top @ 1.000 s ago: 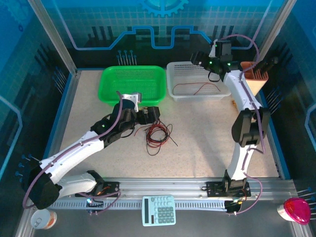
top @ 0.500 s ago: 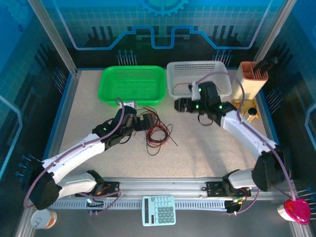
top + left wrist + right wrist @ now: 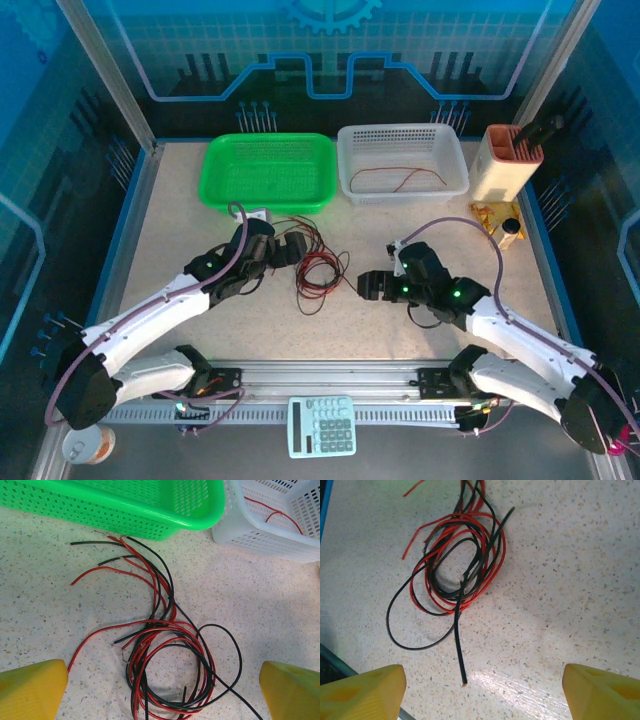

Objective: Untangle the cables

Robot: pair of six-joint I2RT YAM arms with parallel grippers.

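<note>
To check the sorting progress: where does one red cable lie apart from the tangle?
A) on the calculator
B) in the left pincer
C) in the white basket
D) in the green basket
C: a thin red cable lies inside the white basket, while the tangle sits on the table.

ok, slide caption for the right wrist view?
Open yellow fingers hover over tangled red and black cables on speckled table.
</note>
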